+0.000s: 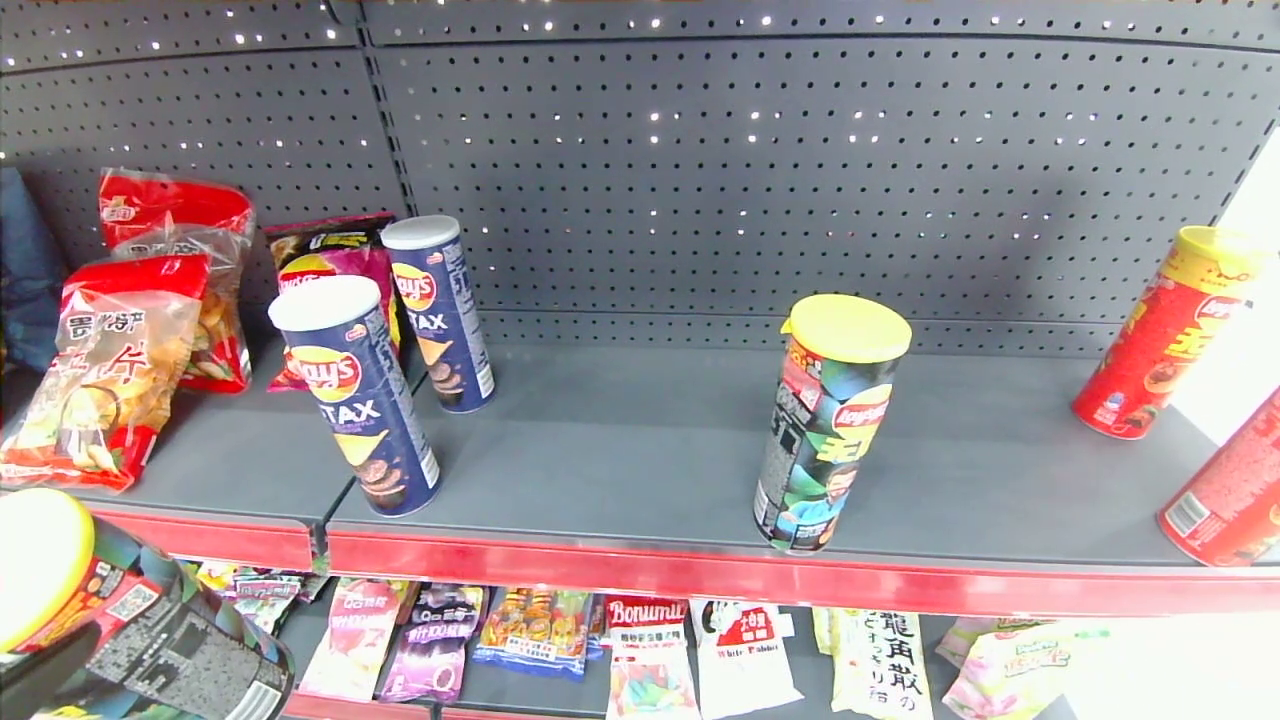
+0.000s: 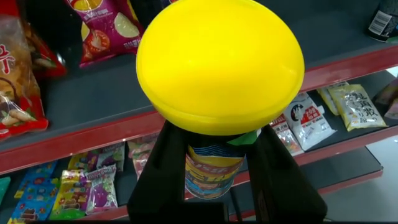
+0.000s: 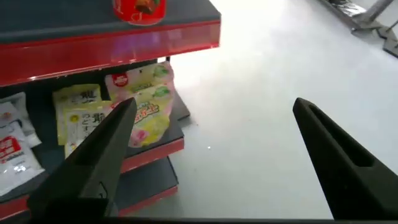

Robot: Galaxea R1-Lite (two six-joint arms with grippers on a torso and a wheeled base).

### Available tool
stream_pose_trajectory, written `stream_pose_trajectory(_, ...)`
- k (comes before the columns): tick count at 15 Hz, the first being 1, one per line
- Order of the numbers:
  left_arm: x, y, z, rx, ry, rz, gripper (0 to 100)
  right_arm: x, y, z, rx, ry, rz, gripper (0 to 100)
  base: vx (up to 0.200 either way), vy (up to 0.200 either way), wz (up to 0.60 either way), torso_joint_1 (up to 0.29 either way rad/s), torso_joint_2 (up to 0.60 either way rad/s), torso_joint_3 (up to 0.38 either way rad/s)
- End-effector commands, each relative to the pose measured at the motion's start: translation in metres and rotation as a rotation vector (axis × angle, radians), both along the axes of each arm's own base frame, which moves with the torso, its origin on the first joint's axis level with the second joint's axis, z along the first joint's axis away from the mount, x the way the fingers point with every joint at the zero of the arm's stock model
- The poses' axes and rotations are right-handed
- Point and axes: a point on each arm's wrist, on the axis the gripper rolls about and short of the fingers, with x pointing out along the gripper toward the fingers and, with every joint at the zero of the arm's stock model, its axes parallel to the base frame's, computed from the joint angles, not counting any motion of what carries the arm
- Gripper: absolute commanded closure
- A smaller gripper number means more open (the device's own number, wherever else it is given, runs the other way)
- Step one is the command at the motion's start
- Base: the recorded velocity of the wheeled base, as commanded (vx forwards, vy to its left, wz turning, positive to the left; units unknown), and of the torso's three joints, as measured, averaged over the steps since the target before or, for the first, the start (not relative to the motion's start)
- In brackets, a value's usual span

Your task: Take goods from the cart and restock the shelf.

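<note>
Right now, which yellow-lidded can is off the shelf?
The dark can at the lower left, held in the left jaws; the other dark can and the red can stand on the shelf.

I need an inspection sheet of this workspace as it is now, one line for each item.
Surface: grey shelf, red front edge, bare stretch in the middle.
Job's things: yellow-lidded can in the left gripper, before the shelf's left part; a like can stands upright on the shelf.
Clutter: two blue cans, two red cans, snack bags at left; packets on the lower shelf.
Grippers: left fingers shut on the can; right gripper open, holding nothing, above the floor.
Cables: nothing seen.
Surroundings: pegboard back wall, pale floor.
</note>
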Motion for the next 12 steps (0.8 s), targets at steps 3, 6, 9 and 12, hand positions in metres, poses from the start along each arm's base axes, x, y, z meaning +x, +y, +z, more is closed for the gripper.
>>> stream_pose_trajectory(3, -0.0003, -0.0001, 0.0033, 0.000, -0.018, -0.004, 100, -0.0054, 0.0088, -0.0147, 0.075, -0.145, 0.507, 0, 0.000, 0.000, 0.00, 0.000, 0.00, 0.000)
stream_pose_trajectory(6, -0.0044, -0.0009, 0.0060, -0.008, -0.044, -0.054, 100, -0.0058, 0.0080, -0.0149, 0.146, -0.168, 0.457, 0, 0.000, 0.000, 0.00, 0.000, 0.00, 0.000)
stream_pose_trajectory(9, -0.0075, -0.0017, 0.0060, -0.012, -0.052, -0.100, 100, 0.0006, 0.0067, -0.0174, 0.095, -0.226, 0.417, 0, 0.000, 0.000, 0.00, 0.000, 0.00, 0.000)
stream_pose_trajectory(12, -0.0071, -0.0017, 0.0090, -0.012, -0.058, -0.099, 100, 0.0025, 0.0081, -0.0181, 0.056, -0.227, 0.482, 0, 0.000, 0.000, 0.00, 0.000, 0.00, 0.000)
